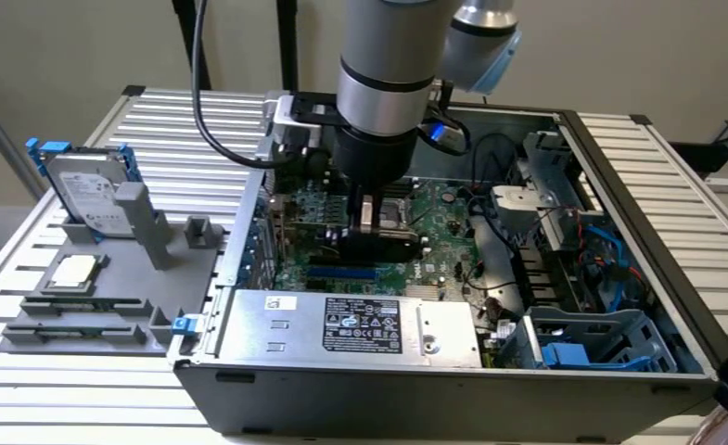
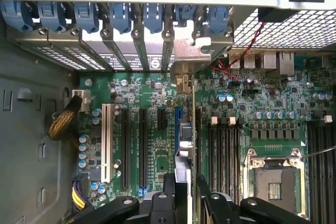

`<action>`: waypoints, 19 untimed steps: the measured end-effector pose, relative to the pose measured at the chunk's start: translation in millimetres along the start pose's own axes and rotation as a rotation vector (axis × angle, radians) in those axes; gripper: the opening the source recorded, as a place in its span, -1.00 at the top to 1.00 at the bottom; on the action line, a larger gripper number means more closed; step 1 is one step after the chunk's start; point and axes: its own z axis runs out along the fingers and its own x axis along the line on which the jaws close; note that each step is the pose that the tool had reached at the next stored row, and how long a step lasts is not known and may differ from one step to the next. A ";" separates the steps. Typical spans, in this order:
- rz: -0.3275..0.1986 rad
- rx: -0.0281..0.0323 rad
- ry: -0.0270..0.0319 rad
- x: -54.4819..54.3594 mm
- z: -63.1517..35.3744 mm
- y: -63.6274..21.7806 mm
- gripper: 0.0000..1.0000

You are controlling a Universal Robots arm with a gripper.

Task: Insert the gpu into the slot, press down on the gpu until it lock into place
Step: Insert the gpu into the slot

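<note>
Gripper (image 2: 186, 184), lowered into the open computer case (image 1: 463, 394), fingers drawn narrowly together on the top edge of the gpu (image 2: 187, 150). The card stands on edge, lined up along the blue slot (image 2: 178, 115) just beside it (seating cannot be told), between black expansion slots (image 2: 143, 145) and memory strips (image 2: 223, 156).

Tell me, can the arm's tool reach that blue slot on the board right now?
Probably yes: the tool, holding the gpu edge-on, hangs just above the slot, and nothing visible lies between them.
</note>
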 end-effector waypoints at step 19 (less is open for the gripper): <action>0.035 -0.0118 0.0174 1.6 3.5 3.2 0.47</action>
